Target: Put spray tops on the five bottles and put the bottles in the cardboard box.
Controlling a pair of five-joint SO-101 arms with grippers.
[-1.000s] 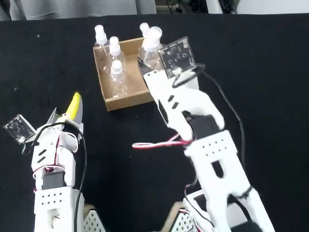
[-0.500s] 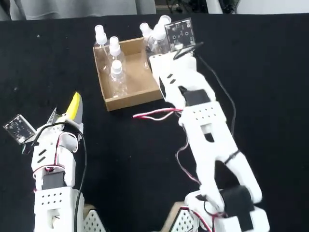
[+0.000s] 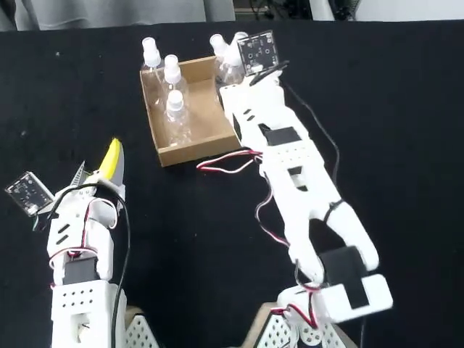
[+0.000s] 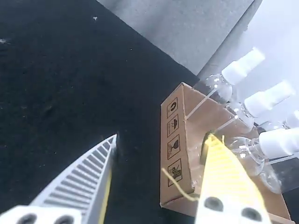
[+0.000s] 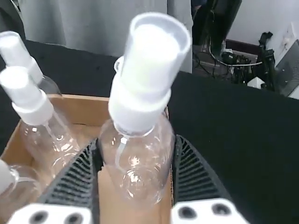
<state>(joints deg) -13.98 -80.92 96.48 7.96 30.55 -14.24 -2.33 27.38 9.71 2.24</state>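
The right claw (image 5: 136,143) clamps a spray-topped bottle (image 5: 135,163) by the cardboard box (image 5: 88,108) holding other bottles (image 5: 46,128).

I record the right arm (image 3: 290,167) stretching farther out over the table. Its gripper (image 5: 135,156) carries the bottle (image 5: 138,135) deeper along the box's (image 3: 190,151) right side, toward the far corner.

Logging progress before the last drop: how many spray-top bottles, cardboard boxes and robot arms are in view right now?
Clear plastic bottles with white spray tops: 5
Brown cardboard box: 1
White robot arms: 2
Total: 8
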